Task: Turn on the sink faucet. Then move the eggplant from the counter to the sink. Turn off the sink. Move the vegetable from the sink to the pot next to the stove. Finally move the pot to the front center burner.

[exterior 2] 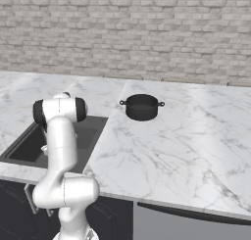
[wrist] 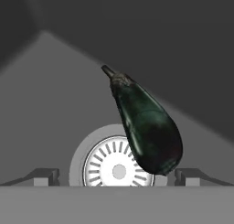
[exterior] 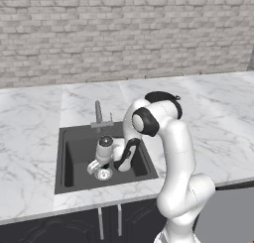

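I had the jaws (wrist: 118, 175) spread wide over the eggplant (wrist: 145, 125) lying beside the sink's (exterior: 67, 160) drain (wrist: 114, 166); it looked light, glossy, slippery, so I'd grip its thick middle.

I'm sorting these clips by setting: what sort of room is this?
A rendered kitchen, most likely: a marble counter holds a recessed sink with a faucet, and a black pot sits before a brick wall.
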Available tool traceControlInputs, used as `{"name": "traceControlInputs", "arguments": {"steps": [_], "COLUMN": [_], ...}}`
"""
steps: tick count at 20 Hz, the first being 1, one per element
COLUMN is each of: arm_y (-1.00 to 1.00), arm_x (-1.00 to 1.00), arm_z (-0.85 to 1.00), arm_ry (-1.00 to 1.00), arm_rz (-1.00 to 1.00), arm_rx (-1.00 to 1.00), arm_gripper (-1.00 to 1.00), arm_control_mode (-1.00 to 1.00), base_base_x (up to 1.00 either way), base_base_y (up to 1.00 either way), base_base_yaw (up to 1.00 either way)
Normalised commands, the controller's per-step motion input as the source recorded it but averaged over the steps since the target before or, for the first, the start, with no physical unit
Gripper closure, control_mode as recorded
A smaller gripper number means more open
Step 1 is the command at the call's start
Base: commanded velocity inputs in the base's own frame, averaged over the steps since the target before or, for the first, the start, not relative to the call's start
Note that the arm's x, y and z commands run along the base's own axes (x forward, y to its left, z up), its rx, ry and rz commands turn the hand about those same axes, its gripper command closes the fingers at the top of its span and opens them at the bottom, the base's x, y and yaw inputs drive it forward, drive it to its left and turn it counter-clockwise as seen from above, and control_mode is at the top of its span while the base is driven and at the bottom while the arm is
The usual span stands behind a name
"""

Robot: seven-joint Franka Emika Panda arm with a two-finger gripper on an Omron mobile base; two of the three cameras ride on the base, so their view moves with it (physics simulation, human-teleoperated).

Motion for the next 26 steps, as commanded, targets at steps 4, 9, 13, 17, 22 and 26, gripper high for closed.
{"name": "traceControlInputs", "arguments": {"steps": [4, 9, 13, 17, 22, 26], "arm_y": [0.04, 0.00, 0.00, 0.00, 0.00, 0.02], "arm_x": [0.09, 0.16, 0.30, 0.37, 0.24, 0.14], "arm_z": [0.00, -0.03, 0.00, -0.01, -0.19, -0.33], "arm_ry": [-0.06, -0.01, 0.00, 0.00, 0.00, 0.00], "arm_rz": [-0.03, -0.03, -0.01, 0.00, 0.00, 0.00], "arm_rx": [-0.01, -0.02, 0.00, 0.00, -0.01, -0.04], "arm_gripper": [-1.00, -1.00, -1.00, -1.00, -1.00, -1.00], "arm_control_mode": [-1.00, -1.00, -1.00, -1.00, -1.00, -1.00], "base_base_x": [0.00, 0.00, 0.00, 0.00, 0.00, 0.00], "base_base_y": [0.00, 0.00, 0.00, 0.00, 0.00, 0.00], "base_base_yaw": [0.00, 0.00, 0.00, 0.00, 0.00, 0.00]}}
